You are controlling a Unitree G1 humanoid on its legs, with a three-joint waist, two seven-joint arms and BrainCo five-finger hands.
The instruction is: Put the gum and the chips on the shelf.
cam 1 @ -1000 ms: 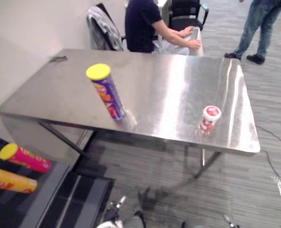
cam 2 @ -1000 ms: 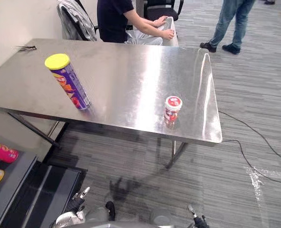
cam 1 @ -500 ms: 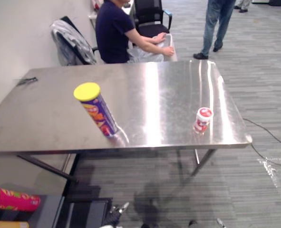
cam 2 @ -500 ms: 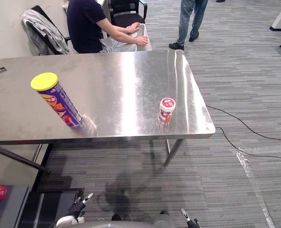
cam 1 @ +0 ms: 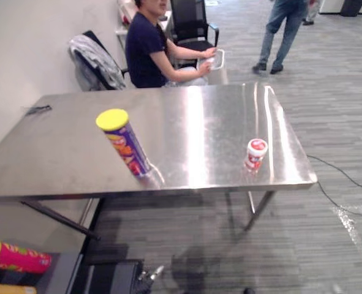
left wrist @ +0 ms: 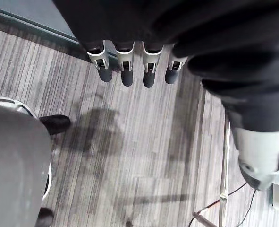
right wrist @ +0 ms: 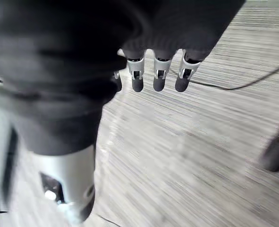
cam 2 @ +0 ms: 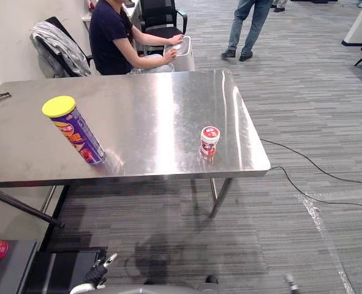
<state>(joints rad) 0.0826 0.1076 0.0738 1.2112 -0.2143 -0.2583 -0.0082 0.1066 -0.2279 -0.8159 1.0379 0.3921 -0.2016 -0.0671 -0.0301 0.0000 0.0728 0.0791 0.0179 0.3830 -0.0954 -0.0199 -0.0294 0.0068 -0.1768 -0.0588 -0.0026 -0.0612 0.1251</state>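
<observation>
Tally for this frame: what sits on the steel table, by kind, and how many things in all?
Chips can: 1
Gum tub: 1
Small dark object near the far left corner, too small to identify: 1
Total: 3

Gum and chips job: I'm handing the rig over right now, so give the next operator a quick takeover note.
Left hand: open, empty, hanging over the floor.
Right hand: open, empty, also low over the floor.
Chips can: stands on the steel table, toward its front left.
Gum tub: stands near the table's front right edge.
Shelf: low on the robot's left, with a pink can standing on it.
Done: nothing picked up.
Left: step up to the table, take each item, carry it to the shelf.
</observation>
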